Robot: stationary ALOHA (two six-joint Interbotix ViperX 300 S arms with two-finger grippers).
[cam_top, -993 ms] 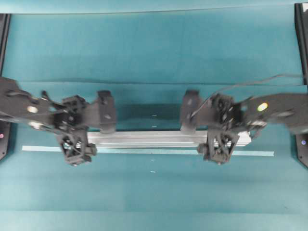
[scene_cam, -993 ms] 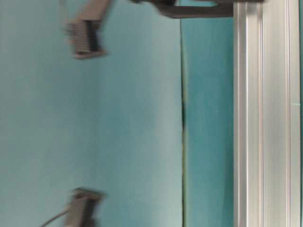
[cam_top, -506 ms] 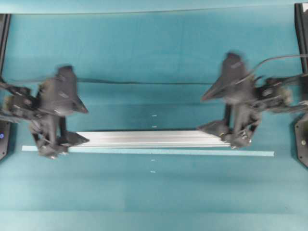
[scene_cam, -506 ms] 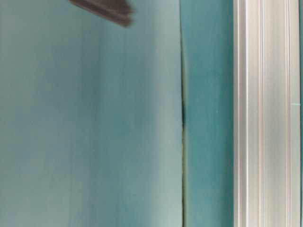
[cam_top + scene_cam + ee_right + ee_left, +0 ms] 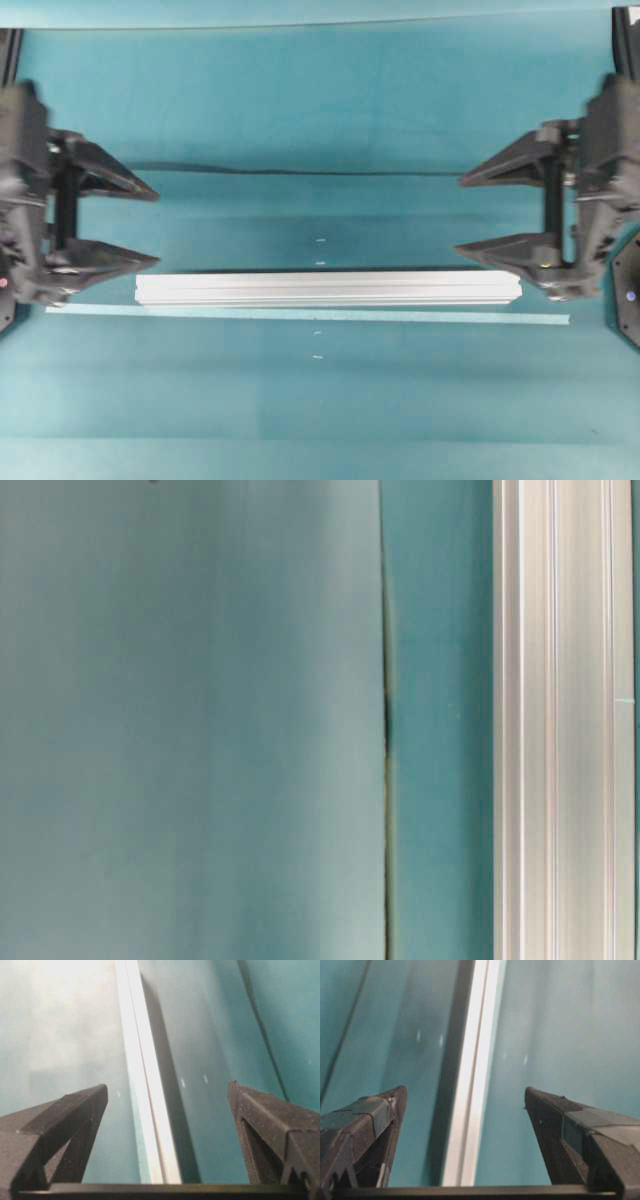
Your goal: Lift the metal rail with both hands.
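Left gripper, right gripper spread wide, triangular black fingers; grooved silver metal rail lies flat

The metal rail is shiny silver with long straight lines. Both grippers, left and right, are black. Between them the table is blue-green. The tape strip is pale green.

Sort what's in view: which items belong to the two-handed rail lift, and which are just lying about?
Job:
- long silver grooved aluminium rail, flat on the table
- black lattice-fingered left gripper, open, empty
- matching right gripper, open, empty

Lying about:
- thin pale-green tape strip beside the rail
- teal table mat
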